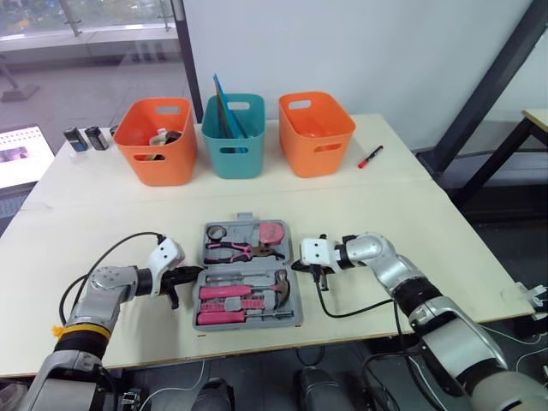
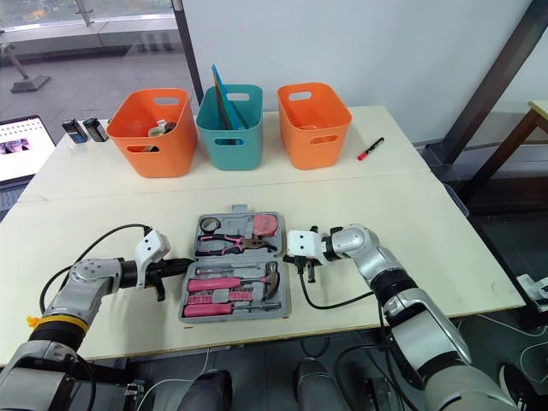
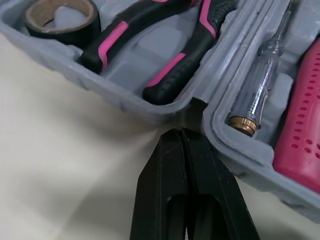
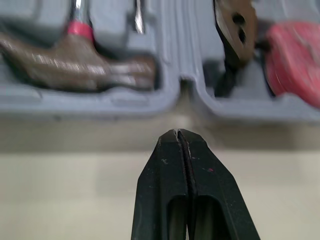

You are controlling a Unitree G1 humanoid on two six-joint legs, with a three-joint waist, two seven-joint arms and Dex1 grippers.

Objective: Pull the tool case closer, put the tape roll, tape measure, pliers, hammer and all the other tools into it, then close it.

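Both arms reach inward, low over the tabletop [image 1: 411, 214]. Left gripper [image 1: 190, 276] and right gripper [image 1: 297, 265], jaws closed and empty, tips just beside the hinge ends of the open tool case [image 1: 253, 324], near the front edge. Left wrist view: tape roll [image 3: 60, 17], pliers [image 3: 165, 50] inside. Right wrist view: hammer [image 4: 75, 65]

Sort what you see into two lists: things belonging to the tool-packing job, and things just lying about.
Job: tool case, tape roll, tape measure, pliers, hammer, left gripper, right gripper.

Lying about: left orange bin, teal bin, right orange bin, red marker.
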